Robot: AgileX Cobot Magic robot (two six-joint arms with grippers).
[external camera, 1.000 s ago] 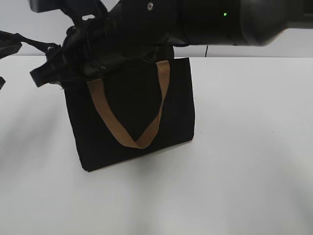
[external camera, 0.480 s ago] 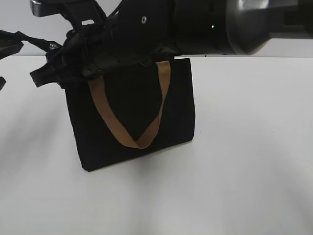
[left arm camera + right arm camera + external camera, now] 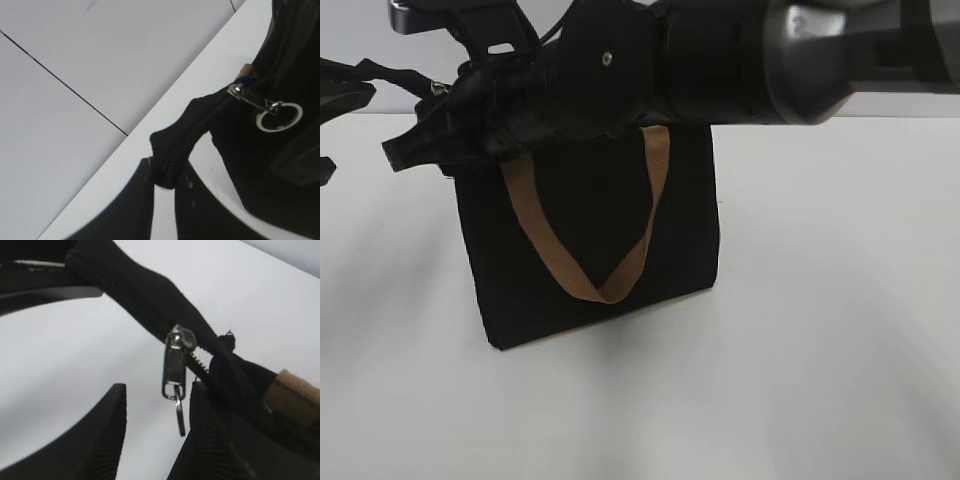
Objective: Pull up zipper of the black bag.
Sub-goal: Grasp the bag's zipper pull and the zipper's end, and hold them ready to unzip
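Zipper (image 3: 175, 365) sits at black bag (image 3: 590, 230) top-left corner, unchanged; right arm has shifted slightly. Left gripper (image 3: 165, 175) pinches the zip tape end. Right gripper (image 3: 155, 435) jaws spread, pull tab dangling between, untouched.

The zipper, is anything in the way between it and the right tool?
Nothing visible is. In the right wrist view the small shiny silver zipper pull hangs in the open gap between the right tool's two black fingers, with only bare white table behind it.
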